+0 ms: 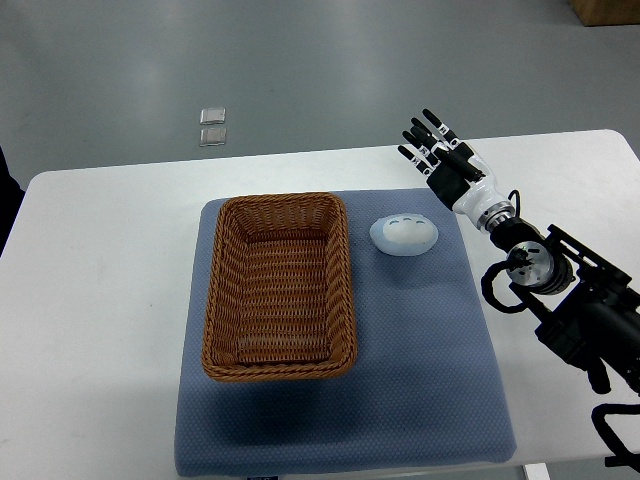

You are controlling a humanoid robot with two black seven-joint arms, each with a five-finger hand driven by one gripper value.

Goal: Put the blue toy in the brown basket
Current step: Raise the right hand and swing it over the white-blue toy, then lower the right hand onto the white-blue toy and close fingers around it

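White surface (100,300) fills most of my view, with a blue-grey mat (420,380) laid across its middle. On the mat's left half sits the brown basket (279,286), woven wicker, and I see nothing inside it. Just beside its right rim, apart from it, lies the blue toy (404,235), a pale rounded piece with small holes on top. My right hand (440,150) hovers beyond the toy near the mat's far right corner, fingers stretched out straight and holding nothing. By my judgement the task has barely begun: the grasp, the lift and the drop into the basket are all left to do.
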